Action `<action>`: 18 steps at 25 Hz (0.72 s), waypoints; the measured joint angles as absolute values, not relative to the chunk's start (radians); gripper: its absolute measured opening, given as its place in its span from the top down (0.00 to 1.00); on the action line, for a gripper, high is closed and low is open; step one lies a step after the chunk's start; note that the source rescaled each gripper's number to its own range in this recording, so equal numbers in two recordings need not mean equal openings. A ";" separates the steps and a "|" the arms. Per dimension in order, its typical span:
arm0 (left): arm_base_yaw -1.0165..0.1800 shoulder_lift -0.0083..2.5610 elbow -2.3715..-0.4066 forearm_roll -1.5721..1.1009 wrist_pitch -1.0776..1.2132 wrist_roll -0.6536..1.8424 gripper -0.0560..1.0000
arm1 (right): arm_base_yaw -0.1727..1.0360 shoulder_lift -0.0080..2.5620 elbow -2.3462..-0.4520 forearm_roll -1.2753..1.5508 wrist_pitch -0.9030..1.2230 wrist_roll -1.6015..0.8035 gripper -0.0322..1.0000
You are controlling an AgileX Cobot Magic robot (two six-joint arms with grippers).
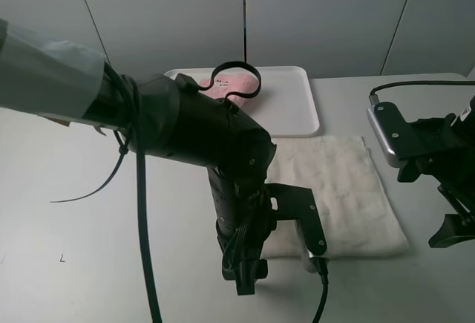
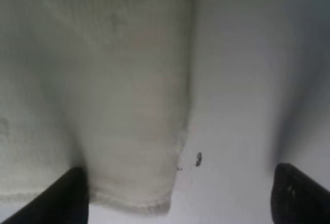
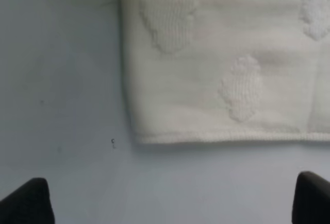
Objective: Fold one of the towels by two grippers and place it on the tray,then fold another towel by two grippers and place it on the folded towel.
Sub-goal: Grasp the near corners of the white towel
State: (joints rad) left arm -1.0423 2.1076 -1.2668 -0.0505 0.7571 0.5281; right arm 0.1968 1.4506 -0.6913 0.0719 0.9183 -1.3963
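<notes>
A cream towel (image 1: pixel 341 189) lies flat on the table in front of the white tray (image 1: pixel 293 111). A folded pink towel (image 1: pixel 231 85) lies on the tray, partly hidden by my left arm. My left gripper (image 1: pixel 243 277) is low at the towel's near left corner. In the left wrist view it (image 2: pixel 180 198) is open, with the towel's corner (image 2: pixel 134 183) between its fingertips (image 2: pixel 69 193). My right gripper (image 1: pixel 451 230) is at the towel's right side. In the right wrist view it (image 3: pixel 170 203) is open, a little short of the towel's corner (image 3: pixel 154 126).
The grey table (image 1: pixel 89 249) stretches out to the left of the towel. A black cable (image 1: pixel 145 263) hangs from my left arm over it. My left arm covers the towel's left part and the tray's front left.
</notes>
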 joint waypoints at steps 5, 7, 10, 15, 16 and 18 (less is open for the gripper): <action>-1.042 2.108 -1.267 -0.051 0.752 0.528 0.08 | 0.197 1.490 -0.678 0.090 0.914 -1.416 0.00; -1.042 2.108 -1.267 -0.051 0.752 0.528 0.08 | 0.197 1.505 -0.663 0.092 0.897 -1.427 0.00; -1.044 2.108 -1.267 -0.051 0.752 0.526 0.08 | 0.197 1.510 -0.613 0.092 0.858 -1.460 0.00; -1.044 2.108 -1.267 -0.051 0.752 0.522 0.08 | 0.221 1.510 -0.544 0.125 0.781 -1.509 0.00; -1.044 2.108 -1.267 -0.051 0.752 0.522 0.08 | 0.235 1.510 -0.534 0.129 0.761 -1.515 0.00; -1.044 2.108 -1.267 -0.051 0.752 0.522 0.08 | 0.268 1.510 -0.517 0.142 0.728 -1.518 0.00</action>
